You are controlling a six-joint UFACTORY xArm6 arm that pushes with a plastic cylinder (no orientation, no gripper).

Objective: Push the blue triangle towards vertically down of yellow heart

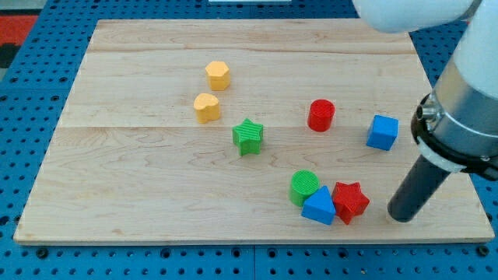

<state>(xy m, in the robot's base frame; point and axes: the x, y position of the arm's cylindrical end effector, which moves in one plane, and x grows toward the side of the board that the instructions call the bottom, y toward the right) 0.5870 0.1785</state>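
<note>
Where wooden board (140, 187) meets blue pegboard (47, 70), my tip (401, 216) right of red star (350, 201)

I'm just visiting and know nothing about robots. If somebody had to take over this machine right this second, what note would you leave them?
No hand here, only a rod. My tip rests on the board at the view's right, just right of the red star, touching no block.
The blue triangle sits low on the board, squeezed between the green cylinder and the red star.
The yellow heart is far up to the view's left.
Done: nothing visible yet.
Left: push the triangle leftwards until it lies straight below the heart.
</note>
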